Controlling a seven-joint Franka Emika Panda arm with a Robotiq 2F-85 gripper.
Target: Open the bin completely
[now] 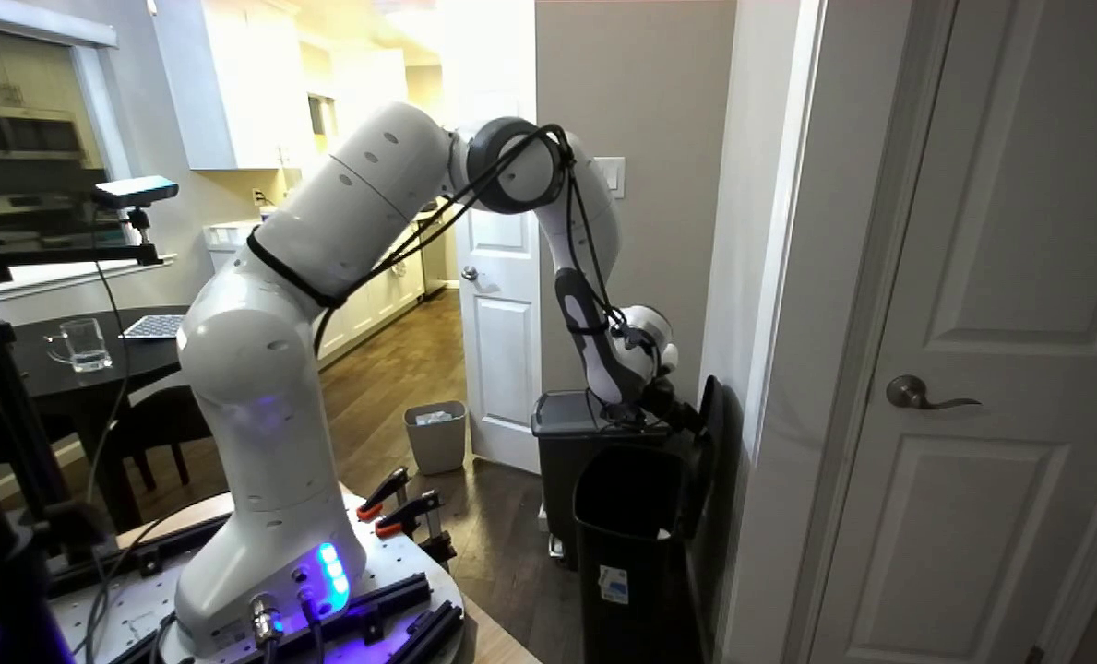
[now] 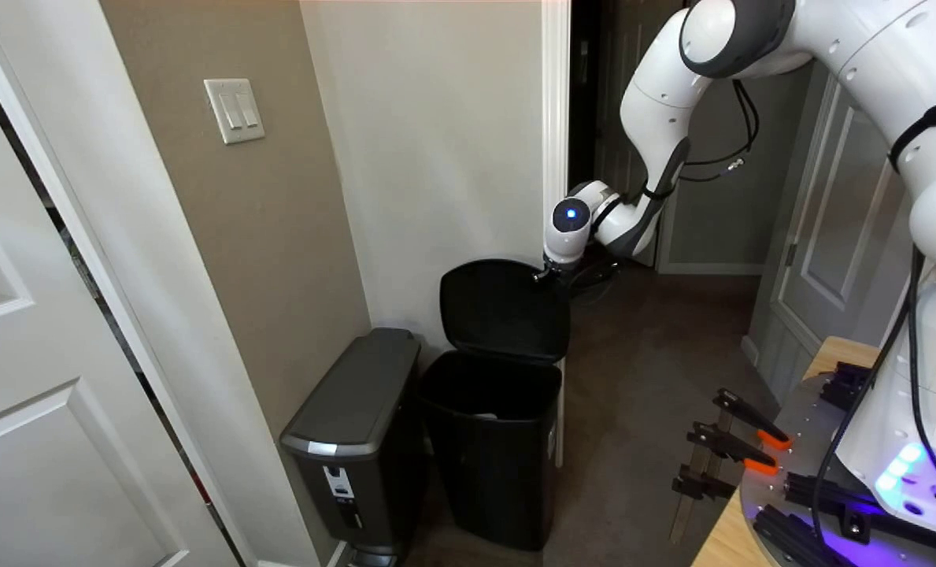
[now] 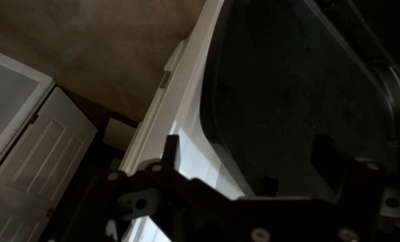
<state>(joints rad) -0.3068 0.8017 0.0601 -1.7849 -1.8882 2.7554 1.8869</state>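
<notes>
The bin is tall, black and rectangular, and its body shows in both exterior views [image 1: 636, 590] [image 2: 487, 465]. Its lid [image 2: 491, 311] stands raised, roughly upright, close to the wall; it also shows edge-on in an exterior view [image 1: 710, 443] and fills much of the wrist view [image 3: 287, 84]. My gripper [image 3: 248, 153] is open, its fingers wide apart with nothing held. In the wrist view one finger is over the lid's inner face and the other is beyond its edge, against the wall behind. The gripper [image 1: 686, 417] is at the raised lid; whether it touches cannot be told.
A second dark bin with a closed grey lid [image 2: 357, 386] stands beside the black bin. A small grey container [image 1: 437, 443] is on the floor by a white door [image 1: 504, 341]. The wall [image 2: 452, 157] is right behind the lid. Clamps [image 2: 723, 441] stick out from the robot's table.
</notes>
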